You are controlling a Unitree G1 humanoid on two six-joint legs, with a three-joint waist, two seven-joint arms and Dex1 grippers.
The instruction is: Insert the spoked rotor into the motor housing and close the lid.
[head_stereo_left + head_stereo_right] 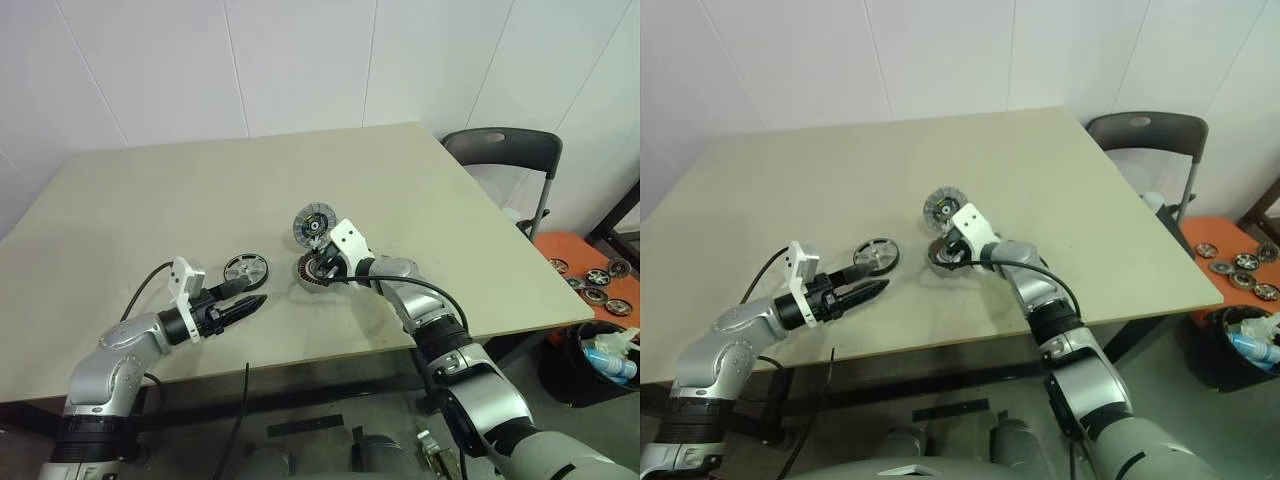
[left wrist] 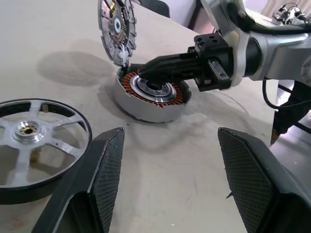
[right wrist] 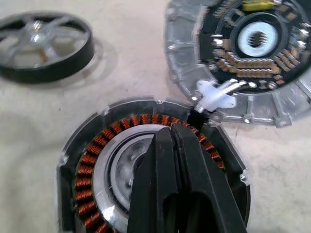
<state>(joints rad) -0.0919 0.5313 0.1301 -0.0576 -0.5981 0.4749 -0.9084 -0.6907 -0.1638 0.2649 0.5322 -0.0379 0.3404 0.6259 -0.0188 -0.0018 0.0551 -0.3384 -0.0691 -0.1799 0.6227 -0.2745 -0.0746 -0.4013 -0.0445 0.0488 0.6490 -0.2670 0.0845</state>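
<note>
From the head cameras, a beige table [image 1: 420, 200] carries the motor housing [image 1: 313, 272] near its front middle, with the lid [image 1: 311, 226] standing open and upright at the housing's far edge. The spoked rotor [image 1: 246, 269] lies flat just to the robot's left of the housing, apart from it. The right gripper [image 1: 322, 265] reaches down onto the housing; the left gripper [image 1: 252, 300] hovers low beside the rotor, holding nothing. A dark chair [image 1: 505, 150] stands past the table's right edge, and small dark-rimmed wheels [image 1: 597, 275] lie on an orange surface beyond it. The left wrist view adds what the head cameras miss: the left fingers [image 2: 109, 170] are spread wide apart with bare table between them, and the coppery windings [image 2: 130, 80] inside the housing are plain to see. The right wrist view shows the right fingers [image 3: 167, 179] pressed together, their tips over the housing's central hub [image 3: 121, 165], pinching nothing, and the lid's ribbed inner face with a small white cable connector between it and the housing.
</note>
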